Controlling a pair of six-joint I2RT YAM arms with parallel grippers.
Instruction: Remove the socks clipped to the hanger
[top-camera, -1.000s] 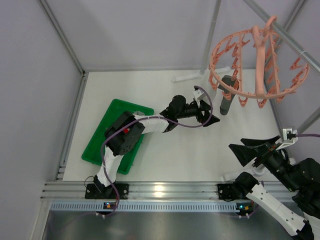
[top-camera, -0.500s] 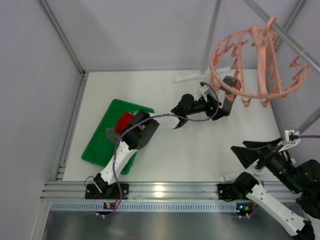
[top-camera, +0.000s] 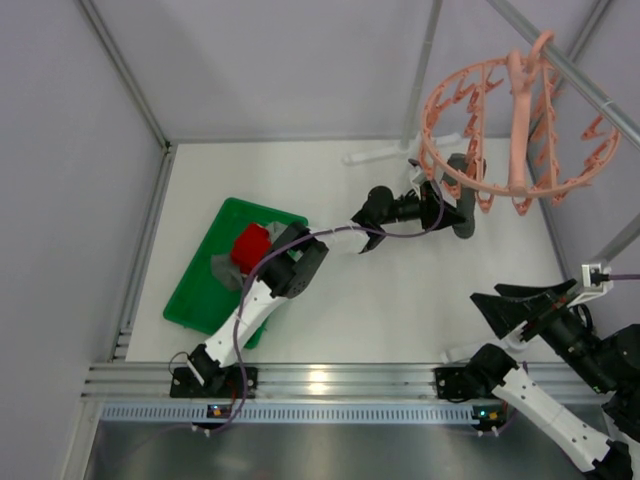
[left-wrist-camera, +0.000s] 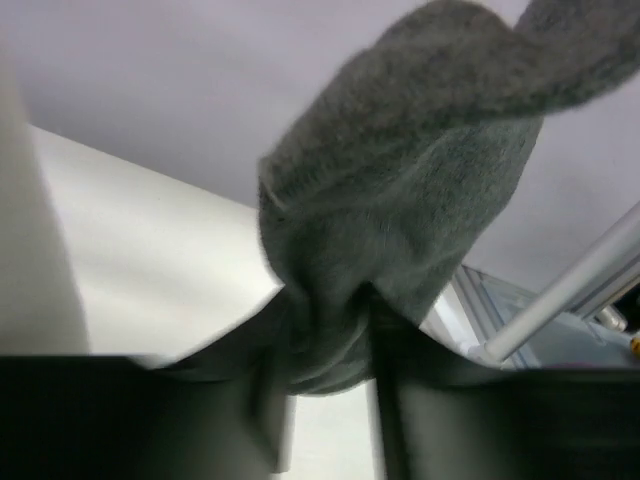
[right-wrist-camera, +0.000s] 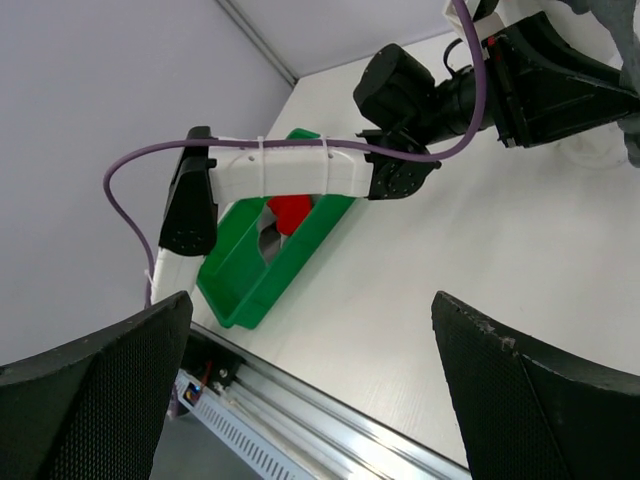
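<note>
The salmon-pink hanger (top-camera: 520, 120) hangs from a rail at the upper right. A grey sock (top-camera: 464, 190) dangles from one of its clips. My left gripper (top-camera: 452, 214) reaches out under the ring, and in the left wrist view my left gripper (left-wrist-camera: 325, 350) is shut on the lower end of that grey sock (left-wrist-camera: 400, 200), with the fabric pinched between the dark fingers. My right gripper (top-camera: 522, 306) stands open near the front right with nothing in it; the right wrist view shows my right gripper (right-wrist-camera: 320, 390) wide apart over bare table.
A green tray (top-camera: 196, 296) lies at the left with a red sock (top-camera: 250, 243) and a grey sock (top-camera: 222, 268) in it; the right wrist view also shows the green tray (right-wrist-camera: 240, 275). Metal frame poles (top-camera: 420, 70) rise behind the hanger.
My left arm has stretched right to the hanger, and its jaws have gone from open to shut on the hanging grey sock. The right arm has shifted slightly.
</note>
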